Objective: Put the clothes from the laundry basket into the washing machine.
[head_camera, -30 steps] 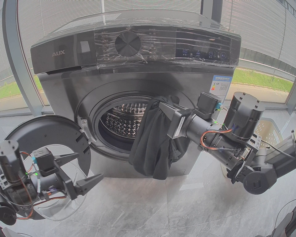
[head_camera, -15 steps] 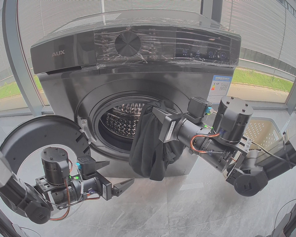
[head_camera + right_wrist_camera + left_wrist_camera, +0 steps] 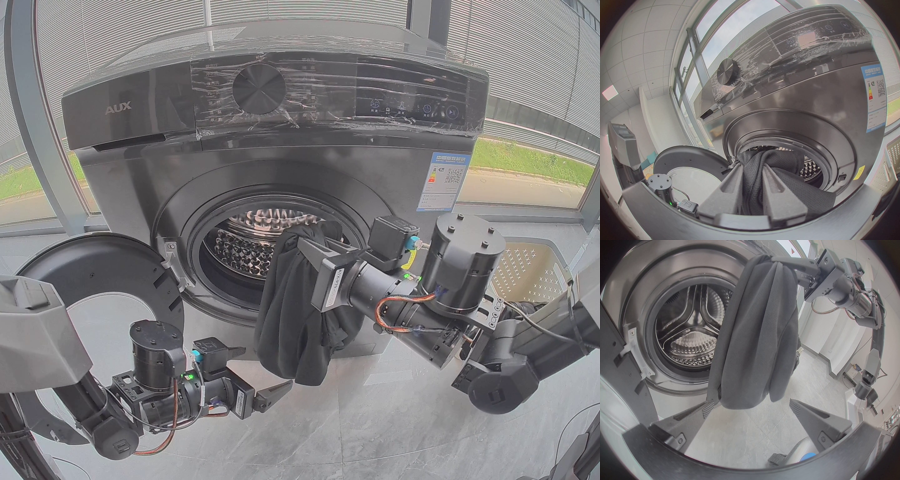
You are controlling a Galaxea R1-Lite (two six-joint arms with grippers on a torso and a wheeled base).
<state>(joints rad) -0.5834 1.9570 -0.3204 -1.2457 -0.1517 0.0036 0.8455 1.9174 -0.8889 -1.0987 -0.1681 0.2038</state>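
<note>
Garment (image 3: 290, 312) clamped in right gripper (image 3: 305, 245) at washing machine (image 3: 156, 187) mouth, left gripper (image 3: 750, 410) agape below; next, push into drum (image 3: 250, 250).

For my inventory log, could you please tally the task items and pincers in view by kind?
Washing machine: 1
Black garment: 1
Laundry basket: 1
Pincers: 2 (left pincer, right pincer)
Total: 5

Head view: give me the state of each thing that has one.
door: swung fully open.
drum: nothing visible inside.
right gripper: shut on black garment.
black garment: hanging at the opening, not yet inside.
left gripper: open, empty.
laundry basket: on the floor, contents hidden.
</note>
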